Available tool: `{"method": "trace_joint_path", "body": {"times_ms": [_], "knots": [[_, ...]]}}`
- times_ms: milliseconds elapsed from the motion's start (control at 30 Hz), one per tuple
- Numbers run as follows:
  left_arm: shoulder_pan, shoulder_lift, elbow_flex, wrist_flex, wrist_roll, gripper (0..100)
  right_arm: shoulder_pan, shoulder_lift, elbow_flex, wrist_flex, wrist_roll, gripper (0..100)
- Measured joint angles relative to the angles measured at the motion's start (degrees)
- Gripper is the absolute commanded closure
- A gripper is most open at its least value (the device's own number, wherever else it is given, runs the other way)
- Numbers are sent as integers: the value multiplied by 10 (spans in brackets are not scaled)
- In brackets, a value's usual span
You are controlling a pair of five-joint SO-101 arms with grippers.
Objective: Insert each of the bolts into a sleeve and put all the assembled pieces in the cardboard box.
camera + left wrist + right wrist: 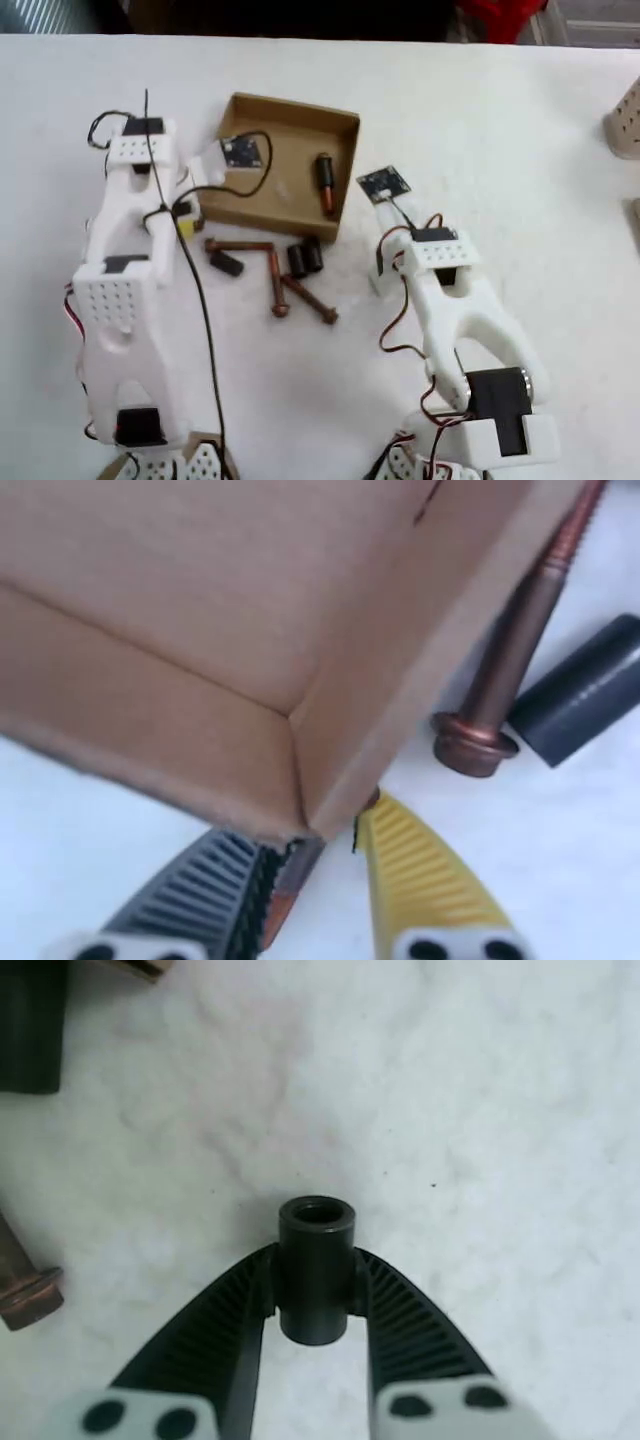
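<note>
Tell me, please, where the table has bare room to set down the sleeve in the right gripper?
Free: the table right of the cardboard box, beyond the right arm, and the patch between the two arms nearer than the bolts. Crowded: along the box's near wall, where bolts and loose sleeves cluster.

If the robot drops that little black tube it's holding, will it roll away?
Probably, if it lands sideways: the small black cylindrical sleeve is round and smooth. On its flat end it might stand. It looks stiff, undented between the right gripper's ribbed fingers.
</note>
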Motion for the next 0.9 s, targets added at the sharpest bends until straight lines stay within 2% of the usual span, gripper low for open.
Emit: {"method": "trace_joint_path", "body": {"times_ms": [167,333,567,800,900], "knots": [[-1,13,-16,15,52,979,0,0,0,0,2,981],[-10,14,-23,35,167,979,0,0,0,0,3,981],[-15,16,-58,140,274,980,0,0,0,0,3,981],[-48,16,-104,154,407,980,0,0,0,-9,-32,981],[-62,14,-115,154,440,980,0,0,0,-10,-34,981]]}}
